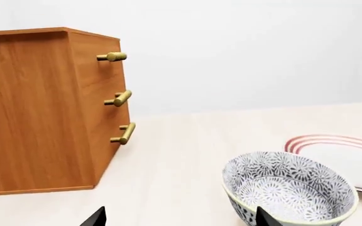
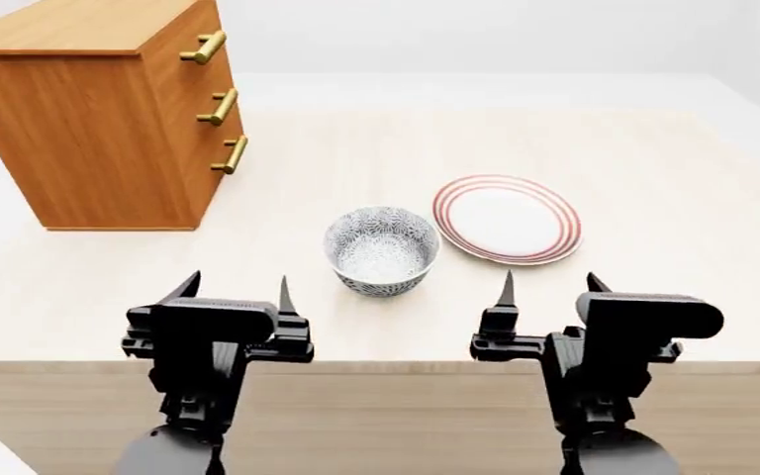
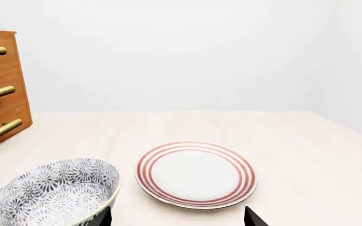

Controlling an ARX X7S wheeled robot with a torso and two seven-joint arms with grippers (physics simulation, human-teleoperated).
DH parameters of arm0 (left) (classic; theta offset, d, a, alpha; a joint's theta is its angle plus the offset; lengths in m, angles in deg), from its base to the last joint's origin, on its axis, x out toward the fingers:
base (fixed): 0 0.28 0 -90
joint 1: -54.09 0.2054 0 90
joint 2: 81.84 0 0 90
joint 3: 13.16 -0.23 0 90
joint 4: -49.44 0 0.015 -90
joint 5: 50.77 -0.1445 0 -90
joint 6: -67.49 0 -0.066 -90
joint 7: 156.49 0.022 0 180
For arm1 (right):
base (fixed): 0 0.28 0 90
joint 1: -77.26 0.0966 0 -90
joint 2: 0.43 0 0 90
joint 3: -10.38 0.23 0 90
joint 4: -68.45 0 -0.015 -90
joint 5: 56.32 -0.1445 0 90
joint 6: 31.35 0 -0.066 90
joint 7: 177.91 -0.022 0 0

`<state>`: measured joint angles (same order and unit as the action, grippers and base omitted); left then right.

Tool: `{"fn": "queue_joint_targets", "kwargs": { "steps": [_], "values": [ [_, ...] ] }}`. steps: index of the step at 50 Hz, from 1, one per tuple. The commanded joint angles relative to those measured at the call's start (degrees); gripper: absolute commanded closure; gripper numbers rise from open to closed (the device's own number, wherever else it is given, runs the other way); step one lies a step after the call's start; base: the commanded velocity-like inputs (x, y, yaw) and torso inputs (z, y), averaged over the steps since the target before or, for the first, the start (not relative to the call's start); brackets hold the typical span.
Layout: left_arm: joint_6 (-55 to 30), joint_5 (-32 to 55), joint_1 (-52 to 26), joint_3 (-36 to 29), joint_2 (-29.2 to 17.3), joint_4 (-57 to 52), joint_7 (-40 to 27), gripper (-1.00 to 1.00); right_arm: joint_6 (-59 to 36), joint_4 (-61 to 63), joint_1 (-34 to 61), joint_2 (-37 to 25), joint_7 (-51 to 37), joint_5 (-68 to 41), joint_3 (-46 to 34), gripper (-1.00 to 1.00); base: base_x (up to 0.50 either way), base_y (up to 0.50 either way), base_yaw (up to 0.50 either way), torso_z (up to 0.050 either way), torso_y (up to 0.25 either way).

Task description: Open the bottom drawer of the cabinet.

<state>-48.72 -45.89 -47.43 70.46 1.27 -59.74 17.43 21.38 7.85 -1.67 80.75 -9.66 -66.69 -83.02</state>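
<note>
Cabinet far left on desk, bottom drawer shut — left hand and right hand both spread open, holding nothing, near edge.

Both black arms rise from the lower edge of the head view, side by side and well apart, each ending in a blocky black wrist housing. The left hand points forward with its two thin pointed fingers spread apart, holding nothing. The right hand mirrors it, its fingers likewise parted and empty. In each wrist view only the dark fingertips show at the frame edge, again set wide.
</note>
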Motion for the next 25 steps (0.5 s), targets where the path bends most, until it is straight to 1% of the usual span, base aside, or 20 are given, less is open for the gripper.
{"fn": "queue_joint_targets", "kwargs": {
  "steps": [1, 25],
  "values": [
    [-2.12, 0.83, -1.32, -0.37, -0.64, -1.37, -0.45, -1.0, -1.91, 2.57, -0.33, -0.98, 0.9, -2.38, 0.15, -1.0, 0.0, 0.0, 0.0, 0.0, 0.0],
    [-1.63, 1.27, -2.13, -1.17, -1.68, -0.17, -1.84, -1.0, -2.05, 1.43, 0.63, -1.65, -0.99, -1.95, -0.56, -1.0, 0.5, 0.0, 0.0, 0.0, 0.0]
  ]
}}
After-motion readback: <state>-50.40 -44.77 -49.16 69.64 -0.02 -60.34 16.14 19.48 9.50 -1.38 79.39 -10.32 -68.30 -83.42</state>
